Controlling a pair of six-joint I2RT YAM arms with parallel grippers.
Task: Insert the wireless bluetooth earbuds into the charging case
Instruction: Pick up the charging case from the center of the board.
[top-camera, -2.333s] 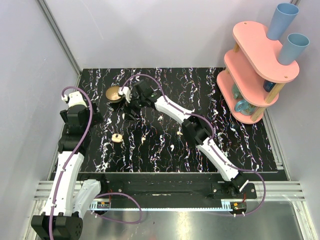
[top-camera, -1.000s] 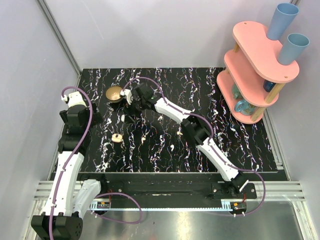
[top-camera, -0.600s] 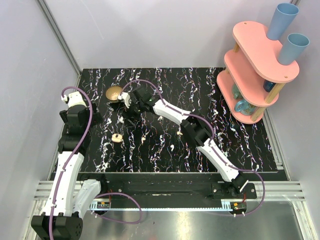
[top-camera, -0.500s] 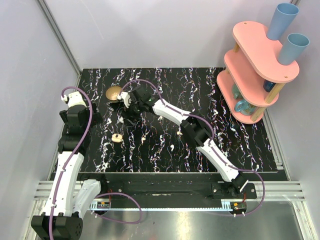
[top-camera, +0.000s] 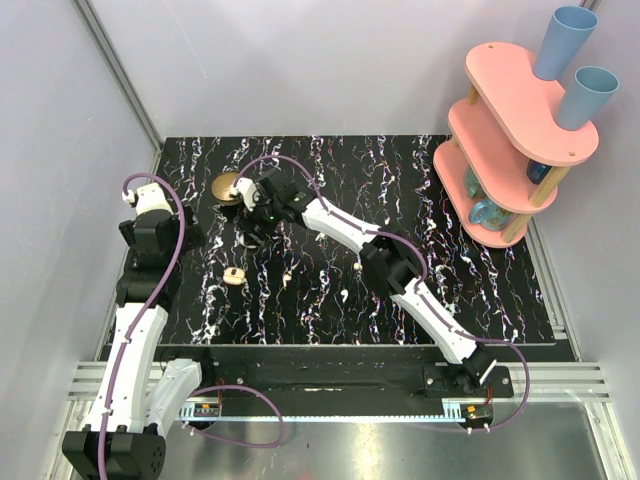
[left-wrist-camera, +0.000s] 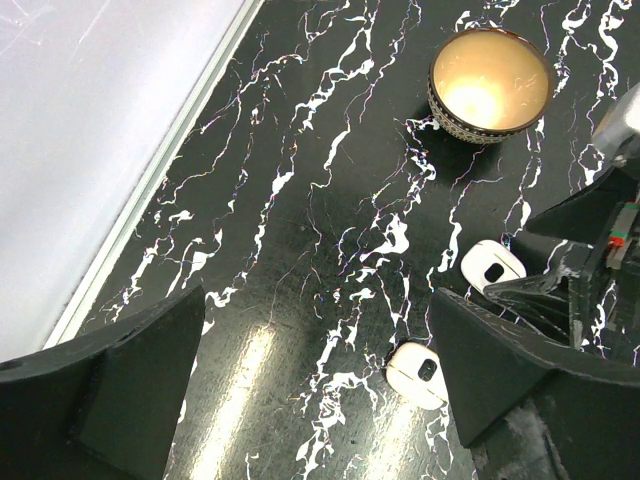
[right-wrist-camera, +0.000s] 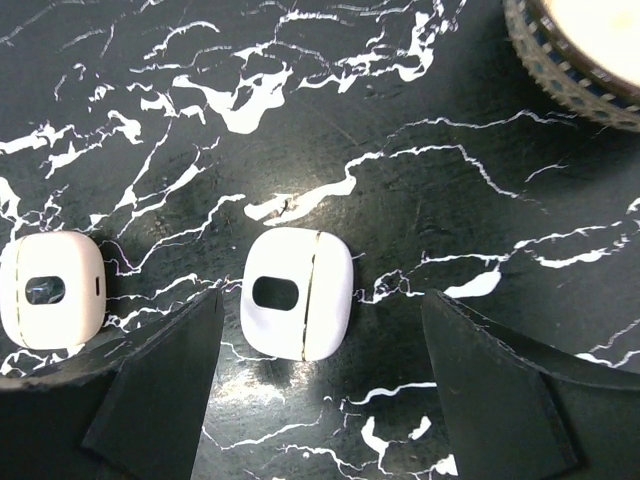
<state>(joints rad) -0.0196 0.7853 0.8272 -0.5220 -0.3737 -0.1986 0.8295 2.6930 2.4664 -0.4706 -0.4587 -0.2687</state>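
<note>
Two closed white cases lie on the black table (right-wrist-camera: 450, 200). The charging case (right-wrist-camera: 297, 293) sits mid-frame between the spread fingers of my right gripper (right-wrist-camera: 320, 300), touching neither; its twin (right-wrist-camera: 50, 290) lies far left. My left gripper (left-wrist-camera: 318, 300) is spread wide too.

The charging case (right-wrist-camera: 297, 293) is white, the bowl (left-wrist-camera: 491, 85) brass, the table (left-wrist-camera: 300, 250) black with white veins.

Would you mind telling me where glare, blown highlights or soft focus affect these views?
Left wrist view: the bowl glows almost blown out inside, pale streaks of glare lie on the glossy table, and the left gripper is dark and soft-edged. Right wrist view: the charging case at centre is sharp. Top external view: even light, no strong glare.
</note>
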